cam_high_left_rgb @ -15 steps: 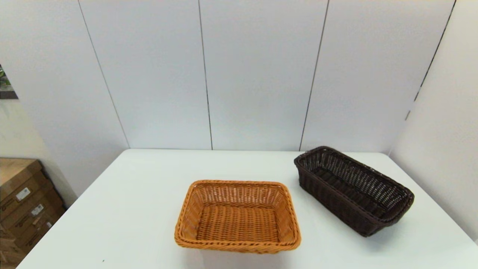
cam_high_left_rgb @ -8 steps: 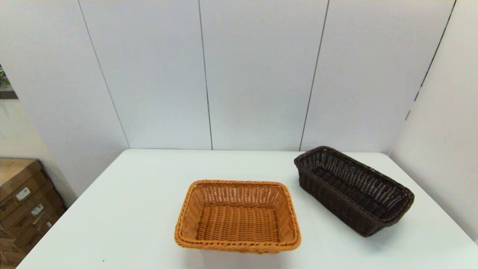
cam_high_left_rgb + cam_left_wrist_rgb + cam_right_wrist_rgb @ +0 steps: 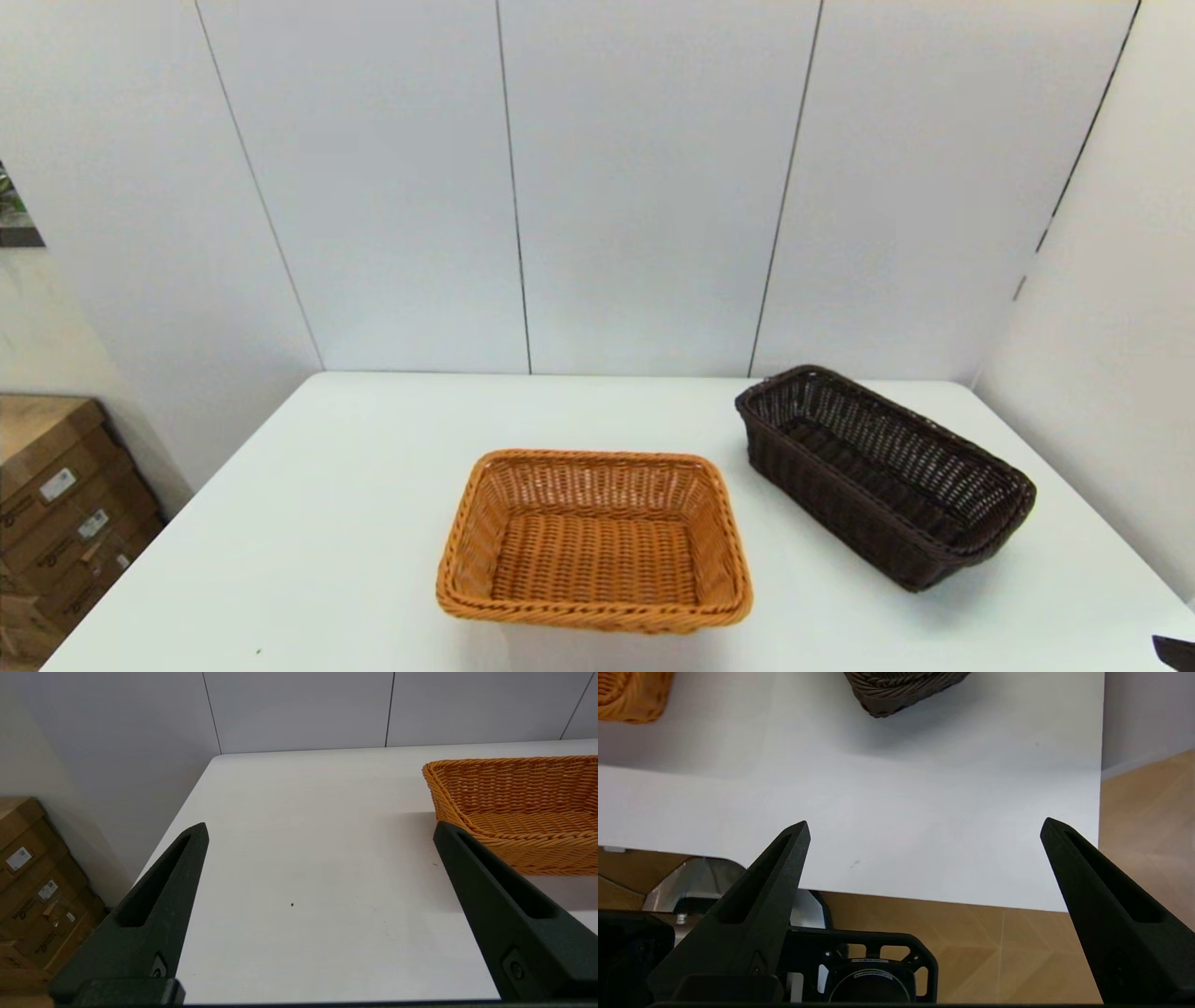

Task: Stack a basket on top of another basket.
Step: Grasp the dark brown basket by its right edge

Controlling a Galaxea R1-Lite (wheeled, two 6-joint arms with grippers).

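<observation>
The dark brown basket (image 3: 845, 490) stands empty at the table's right, set at an angle. The orange-tan basket (image 3: 594, 560) sits empty at the front centre, apart from it. My left gripper (image 3: 320, 830) is open over bare table, left of the orange-tan basket (image 3: 514, 807), holding nothing. My right gripper (image 3: 924, 828) is open and empty above the table's near right edge, short of the dark brown basket (image 3: 901, 688). A corner of the orange-tan basket (image 3: 630, 693) also shows there. In the head view only a dark tip of the right gripper (image 3: 1174, 651) shows.
White table (image 3: 373, 485) backs onto a panelled wall, with another wall close on the right. Cardboard boxes (image 3: 56, 513) stand on the floor to the left. The robot's base (image 3: 868, 970) and wooden floor (image 3: 1143, 826) lie below the table's near edge.
A dark tip of my right gripper has come into the head view's bottom right corner. Both baskets have stayed where they were.
</observation>
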